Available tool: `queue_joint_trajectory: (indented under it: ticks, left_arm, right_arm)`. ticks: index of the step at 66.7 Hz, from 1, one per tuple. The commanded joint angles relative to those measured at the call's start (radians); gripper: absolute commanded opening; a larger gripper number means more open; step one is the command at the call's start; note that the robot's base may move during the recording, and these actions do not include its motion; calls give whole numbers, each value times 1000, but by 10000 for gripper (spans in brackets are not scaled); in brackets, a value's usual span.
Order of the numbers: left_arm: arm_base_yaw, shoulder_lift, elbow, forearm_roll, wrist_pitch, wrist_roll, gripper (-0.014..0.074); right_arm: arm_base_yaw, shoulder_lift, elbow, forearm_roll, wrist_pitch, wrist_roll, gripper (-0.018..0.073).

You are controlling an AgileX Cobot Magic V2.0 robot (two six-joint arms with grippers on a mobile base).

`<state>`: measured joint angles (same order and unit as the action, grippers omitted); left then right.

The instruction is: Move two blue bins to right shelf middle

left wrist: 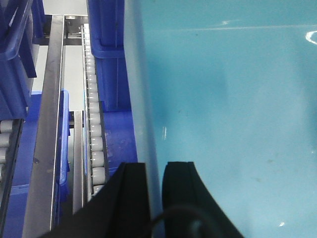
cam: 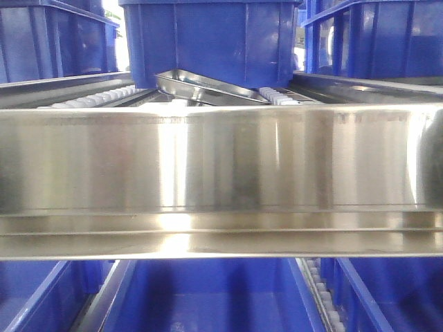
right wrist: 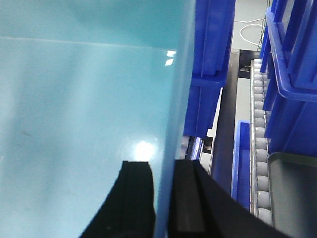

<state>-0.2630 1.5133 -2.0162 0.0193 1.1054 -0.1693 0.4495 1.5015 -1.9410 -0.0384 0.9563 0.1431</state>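
Two black fingers (left wrist: pixel 133 198) of the left gripper (left wrist: pixel 154 168) are clamping the left wall of a blue bin (left wrist: pixel 223 99). One finger is sitting outside that wall and the other inside, so the wall is running up between them. The bin's pale inner face is filling the view to the right of them. Just outside the wall, a roller track (left wrist: pixel 94 129) is running away beside other blue bins (left wrist: pixel 106 29).

On the opposite side, the right gripper (right wrist: pixel 162 166) is doing the same. Its fingers are pressing on the bin's right wall from both faces, with the bin's interior lying to their left.

From the front view, the broad shiny front rail (cam: pixel 221 159) of the right shelf middle is spanning the whole width. A centre bin (cam: pixel 208 41) is showing above and behind it, over a tilted steel tray (cam: pixel 208 86). This is not the bin being gripped.
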Motion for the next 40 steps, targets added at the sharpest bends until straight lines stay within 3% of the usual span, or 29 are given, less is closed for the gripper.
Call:
queue_joint_trajectory:
  ticks: [1,40]
  left_arm:
    - [-2,-13,-14,-35,-56,9,-111]
    - [-2,-13,-14,-35,-56,9,-111]
  right_arm:
    - [1,-17,-12,22,-52,-18,-153]
    - [1,-17,-12,22,-52,-18,-153]
